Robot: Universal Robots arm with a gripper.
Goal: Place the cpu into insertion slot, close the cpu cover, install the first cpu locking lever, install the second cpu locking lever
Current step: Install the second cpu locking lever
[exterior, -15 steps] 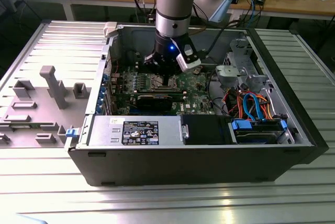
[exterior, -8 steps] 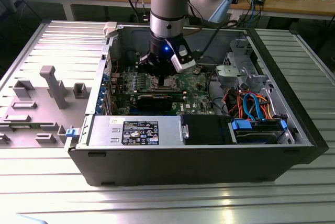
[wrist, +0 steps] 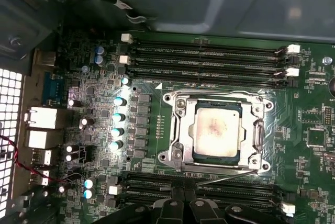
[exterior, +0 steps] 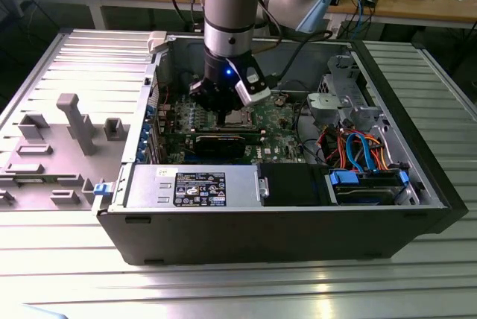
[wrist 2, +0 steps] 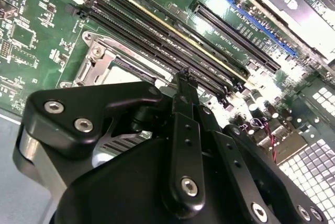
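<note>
In the first wrist view the cpu (wrist: 217, 130), a square chip with a dull metal top, lies in the insertion slot (wrist: 260, 162) on the green board. The cpu cover (wrist: 180, 122), a silvery frame, lies closed around it. A thin locking lever (wrist: 230, 177) runs slanted along the slot's side nearest my fingers. My gripper (wrist: 187, 195) is shut, its black tips at that lever's free end; whether they touch it I cannot tell. The second wrist view shows the gripper (wrist 2: 183, 75) beside the slot (wrist 2: 97, 56). In the exterior view the gripper (exterior: 227, 114) hangs low inside the case.
Long black memory slots (wrist: 209, 56) flank the socket on two sides. A row of capacitors (wrist: 118, 116) stands beside it. The open computer case (exterior: 298, 215) holds a power supply (exterior: 197, 188), a drive cage (exterior: 343, 103) and coloured cables (exterior: 358, 151). A grey fixture plate (exterior: 52, 147) lies at the exterior view's left.
</note>
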